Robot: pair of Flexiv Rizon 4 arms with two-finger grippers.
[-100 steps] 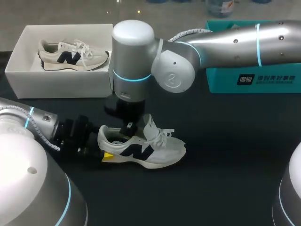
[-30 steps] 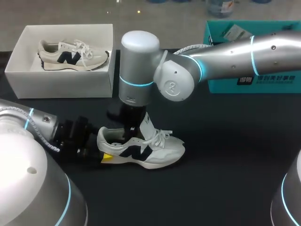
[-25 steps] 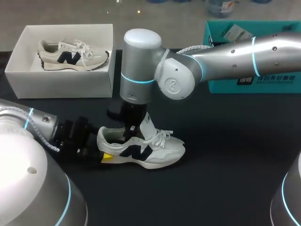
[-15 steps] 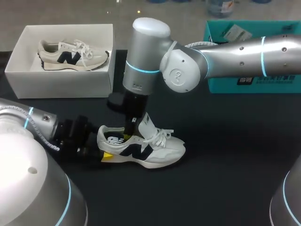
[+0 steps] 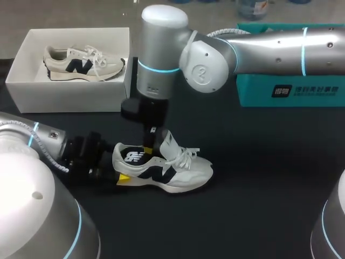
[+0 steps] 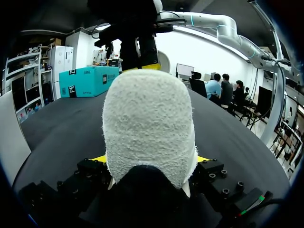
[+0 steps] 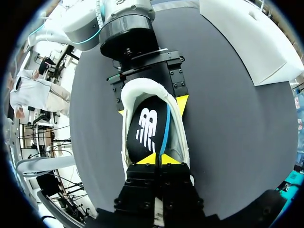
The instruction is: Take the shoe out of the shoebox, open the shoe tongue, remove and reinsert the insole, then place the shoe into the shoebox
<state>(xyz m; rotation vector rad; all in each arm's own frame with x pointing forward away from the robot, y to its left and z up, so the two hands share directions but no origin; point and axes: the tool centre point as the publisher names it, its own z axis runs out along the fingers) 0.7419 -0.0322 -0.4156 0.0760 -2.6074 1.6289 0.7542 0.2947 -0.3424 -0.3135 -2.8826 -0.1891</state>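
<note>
Shoebox (image 5: pixel 70 97): though it stands open nearby, our shoe (image 5: pixel 161 172) lies outside on the table (image 5: pixel 259 162).
Shoe: we judge it light and soft; our left gripper (image 6: pixel 151 159) clamps the firmer heel.
Insole (image 7: pixel 147 128): thin, floppy; our right gripper (image 7: pixel 156 159) pinches its edge.
Views: the head and right wrist show that pinch.

The black bench (image 5: pixel 259 162) in front of me carries three things. A white shoebox (image 5: pixel 70 96) is at the upper left of the frame and a teal box (image 5: pixel 291 93) at the upper right. A white shoe (image 5: pixel 180 174) with dark markings stands on its sole near the lower middle, toe pointing right.
</note>
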